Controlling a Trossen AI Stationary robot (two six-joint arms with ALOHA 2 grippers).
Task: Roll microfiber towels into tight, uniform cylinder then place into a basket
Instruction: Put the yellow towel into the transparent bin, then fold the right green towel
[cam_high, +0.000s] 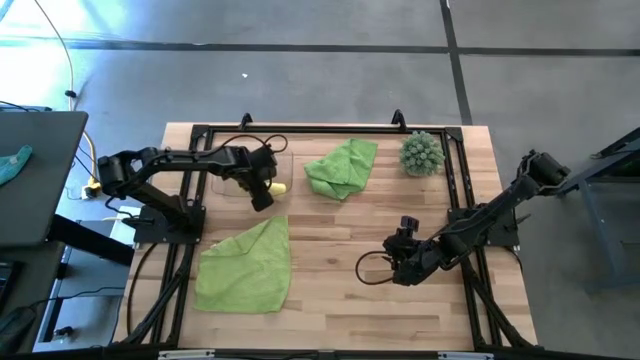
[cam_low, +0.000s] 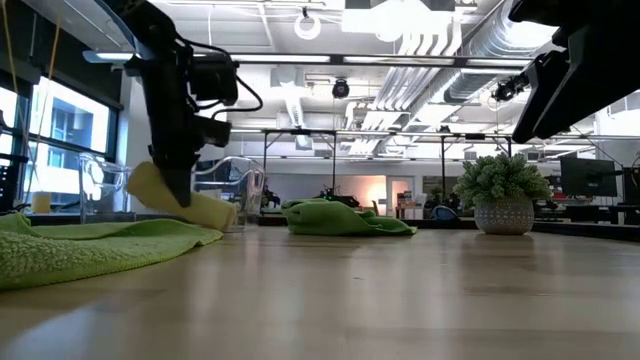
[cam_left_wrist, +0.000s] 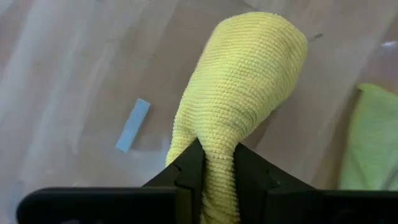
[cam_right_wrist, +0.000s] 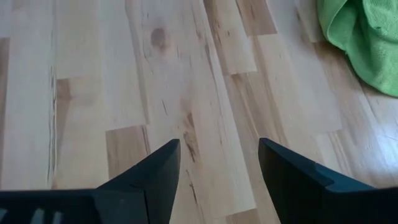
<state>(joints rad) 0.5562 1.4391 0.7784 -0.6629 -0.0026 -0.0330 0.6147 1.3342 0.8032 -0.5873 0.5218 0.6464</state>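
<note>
High view: the left end effector hangs over the clear basket at the tabletop's far left, clamped on a rolled yellow towel whose right end pokes out toward the tabletop's middle. One green towel lies spread flat near the front left; a second green towel sits crumpled at the far centre, with a spiky plant beside it. The right end effector waits low over bare wood, right of centre.

Low view: the yellow roll slants, gripped near its middle, left end high, right end down toward the basket's wall; whether it touches the floor of the basket cannot be told. Its long axis runs roughly across the tabletop, left to right.

Left wrist view: the fingers pinch the roll tight near its middle; one end bulges away beyond them, over clear plastic.

Right wrist view: the right fingers stand wide apart, holding nothing, over wood; a green edge shows in the corner.

The step in hand appears to be placing the first roll. The next move likely calls for lowering it level inside the walls, then letting go without the roll loosening.
</note>
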